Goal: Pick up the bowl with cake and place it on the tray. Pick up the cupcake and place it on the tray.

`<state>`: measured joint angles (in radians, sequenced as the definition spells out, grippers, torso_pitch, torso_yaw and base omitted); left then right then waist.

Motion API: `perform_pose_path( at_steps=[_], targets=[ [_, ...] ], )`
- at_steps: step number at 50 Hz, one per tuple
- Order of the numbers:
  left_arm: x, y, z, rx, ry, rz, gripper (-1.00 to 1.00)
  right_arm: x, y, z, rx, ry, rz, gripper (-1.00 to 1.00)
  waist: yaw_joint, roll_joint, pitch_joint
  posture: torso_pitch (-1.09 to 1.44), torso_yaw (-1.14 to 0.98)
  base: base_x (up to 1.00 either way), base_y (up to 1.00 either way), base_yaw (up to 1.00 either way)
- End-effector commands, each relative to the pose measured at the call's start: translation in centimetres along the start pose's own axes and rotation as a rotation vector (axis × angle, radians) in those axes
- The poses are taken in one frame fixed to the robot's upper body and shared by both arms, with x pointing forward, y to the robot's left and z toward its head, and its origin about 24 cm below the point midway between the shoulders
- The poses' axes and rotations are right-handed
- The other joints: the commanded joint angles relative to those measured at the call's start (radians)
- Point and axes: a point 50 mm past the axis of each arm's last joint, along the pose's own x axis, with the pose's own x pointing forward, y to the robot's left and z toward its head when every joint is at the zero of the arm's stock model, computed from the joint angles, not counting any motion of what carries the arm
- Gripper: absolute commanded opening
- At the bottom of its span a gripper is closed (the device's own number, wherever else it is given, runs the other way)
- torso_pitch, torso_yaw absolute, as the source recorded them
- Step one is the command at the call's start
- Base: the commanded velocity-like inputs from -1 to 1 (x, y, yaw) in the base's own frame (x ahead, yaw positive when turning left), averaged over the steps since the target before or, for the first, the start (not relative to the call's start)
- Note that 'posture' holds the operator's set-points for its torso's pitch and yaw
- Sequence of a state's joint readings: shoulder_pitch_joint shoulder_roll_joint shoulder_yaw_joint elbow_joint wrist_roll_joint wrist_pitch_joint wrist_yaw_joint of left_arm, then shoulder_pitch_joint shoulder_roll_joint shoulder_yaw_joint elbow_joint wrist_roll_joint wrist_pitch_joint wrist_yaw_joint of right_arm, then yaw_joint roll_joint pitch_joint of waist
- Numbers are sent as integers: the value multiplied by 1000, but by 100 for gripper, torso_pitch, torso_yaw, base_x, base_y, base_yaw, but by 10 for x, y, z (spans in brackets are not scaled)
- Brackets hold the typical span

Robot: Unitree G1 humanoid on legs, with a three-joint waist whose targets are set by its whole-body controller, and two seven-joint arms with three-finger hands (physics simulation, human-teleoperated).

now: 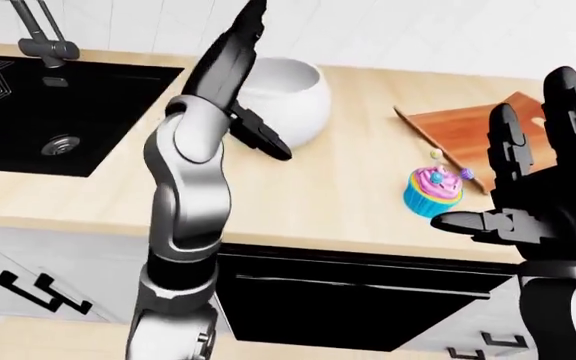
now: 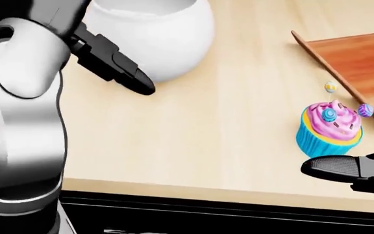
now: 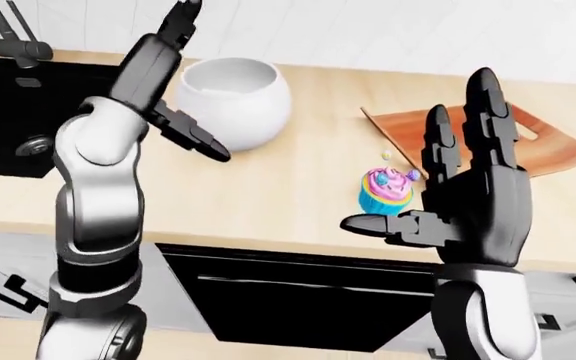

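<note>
A white round bowl (image 1: 293, 101) stands on the wooden counter; its inside partly shows. My left hand (image 3: 203, 82) is raised at the bowl's left side, open, fingers pointing up and thumb (image 2: 125, 73) stretched across the bowl's lower left. A cupcake (image 2: 328, 127) with a blue wrapper and pink frosting stands beside the near corner of the wooden tray (image 1: 463, 127). My right hand (image 3: 418, 165) is open, palm facing the cupcake from the right, fingers upright, its thumb (image 2: 333, 168) just below the cupcake. Neither hand holds anything.
A black sink (image 1: 78, 101) with a dark faucet (image 1: 40, 37) is set into the counter at the left. Below the counter edge (image 1: 298, 238) is a black appliance front (image 1: 348, 292).
</note>
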<state>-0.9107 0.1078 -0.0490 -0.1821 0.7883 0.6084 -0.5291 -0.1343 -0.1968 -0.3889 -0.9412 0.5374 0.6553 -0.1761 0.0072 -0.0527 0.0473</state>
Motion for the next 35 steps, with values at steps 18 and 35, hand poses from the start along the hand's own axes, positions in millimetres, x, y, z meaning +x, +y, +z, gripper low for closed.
perform_pose_path(
  at_steps=[18, 35],
  targets=[
    [29, 12, 33, 308, -217, 75, 100, -1, 2, 6, -3, -61, 15, 100, 5, -3, -32, 0, 0, 0, 0, 0],
    [34, -27, 38, 634, -310, 46, 100, 1, 1, 8, -3, -64, 14, 100, 4, -4, -38, 0, 0, 0, 0, 0]
  ],
)
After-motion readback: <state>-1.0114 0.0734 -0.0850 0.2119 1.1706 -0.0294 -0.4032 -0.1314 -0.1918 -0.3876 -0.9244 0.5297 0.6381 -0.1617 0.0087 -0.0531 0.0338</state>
